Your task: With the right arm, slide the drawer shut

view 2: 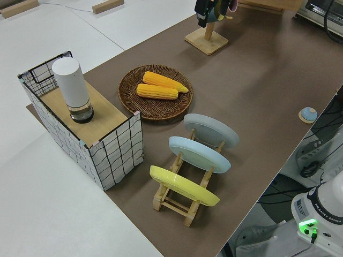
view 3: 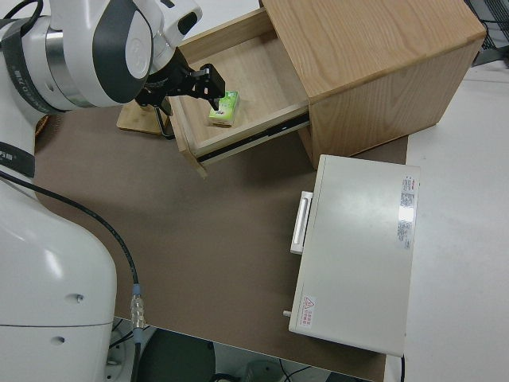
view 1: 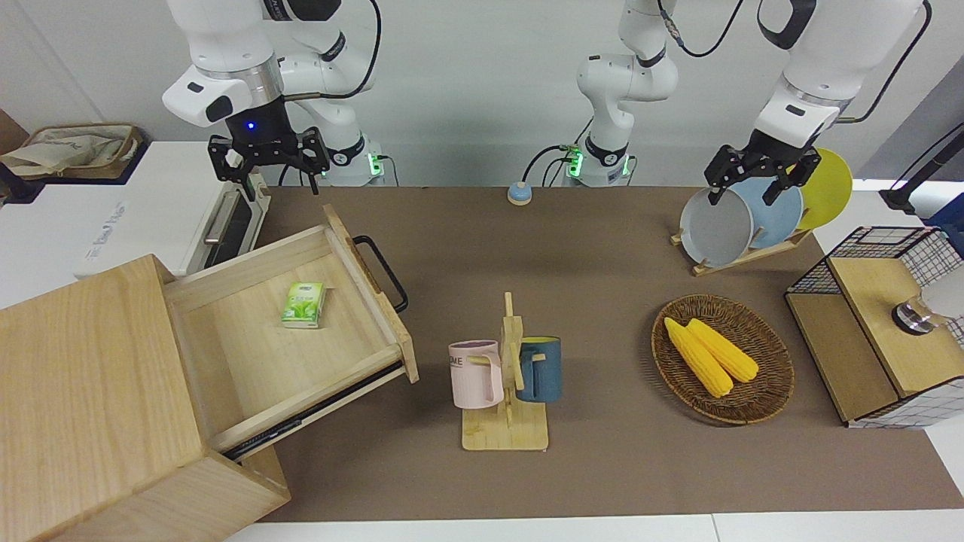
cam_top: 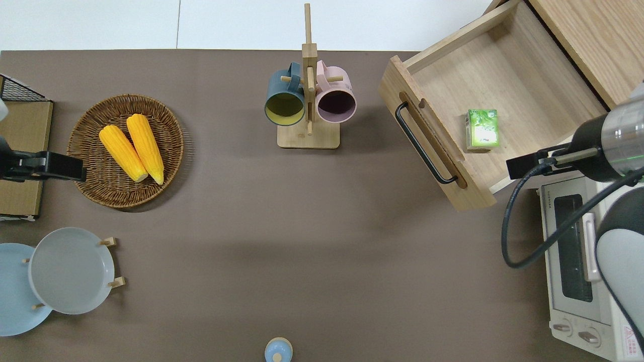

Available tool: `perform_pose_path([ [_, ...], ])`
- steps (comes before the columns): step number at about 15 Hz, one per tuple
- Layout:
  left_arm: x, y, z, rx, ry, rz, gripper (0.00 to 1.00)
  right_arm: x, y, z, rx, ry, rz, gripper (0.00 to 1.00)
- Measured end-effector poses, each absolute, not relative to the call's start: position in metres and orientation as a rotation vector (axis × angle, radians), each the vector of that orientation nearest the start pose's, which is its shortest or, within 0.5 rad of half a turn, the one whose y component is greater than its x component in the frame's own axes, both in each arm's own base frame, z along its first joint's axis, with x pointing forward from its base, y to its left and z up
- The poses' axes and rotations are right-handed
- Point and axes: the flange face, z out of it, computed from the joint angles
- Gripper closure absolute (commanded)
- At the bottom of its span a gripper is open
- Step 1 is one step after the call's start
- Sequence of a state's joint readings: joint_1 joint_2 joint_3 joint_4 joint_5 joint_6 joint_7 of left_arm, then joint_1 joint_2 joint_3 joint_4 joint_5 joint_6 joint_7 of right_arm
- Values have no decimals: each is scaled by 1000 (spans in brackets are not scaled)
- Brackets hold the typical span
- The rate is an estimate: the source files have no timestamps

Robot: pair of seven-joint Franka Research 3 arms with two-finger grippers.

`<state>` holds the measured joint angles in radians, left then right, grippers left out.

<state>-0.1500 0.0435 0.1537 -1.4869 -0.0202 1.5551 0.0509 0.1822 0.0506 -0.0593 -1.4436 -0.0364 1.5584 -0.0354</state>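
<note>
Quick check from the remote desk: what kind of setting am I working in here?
Probably a lab bench staged as a mock kitchen: a white toaster oven, a wooden mug stand with two mugs, and a wicker basket of corn cobs share one brown mat under two robot arms.

Two corn cobs [cam_top: 131, 147], two mugs [cam_top: 285, 102] — three plates [view 2: 211, 130], seemingly — one green packet [cam_top: 482, 129].

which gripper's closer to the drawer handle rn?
Right. The right gripper hangs at the oven's end of the open drawer, nearer the drawer handle than the left one; the left gripper is parked.
</note>
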Motion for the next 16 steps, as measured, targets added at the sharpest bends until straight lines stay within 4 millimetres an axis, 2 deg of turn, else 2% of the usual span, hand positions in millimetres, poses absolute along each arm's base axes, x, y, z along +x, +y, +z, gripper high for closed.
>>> perform_pose_path([
  [6,567,-2,639,-3153,76,-40,5,567,54,655,-3171,-208,-105,17],
  [16,567,-2,639,-3153,76,-40,5,567,53,655,-3171,-206,-106,19],
])
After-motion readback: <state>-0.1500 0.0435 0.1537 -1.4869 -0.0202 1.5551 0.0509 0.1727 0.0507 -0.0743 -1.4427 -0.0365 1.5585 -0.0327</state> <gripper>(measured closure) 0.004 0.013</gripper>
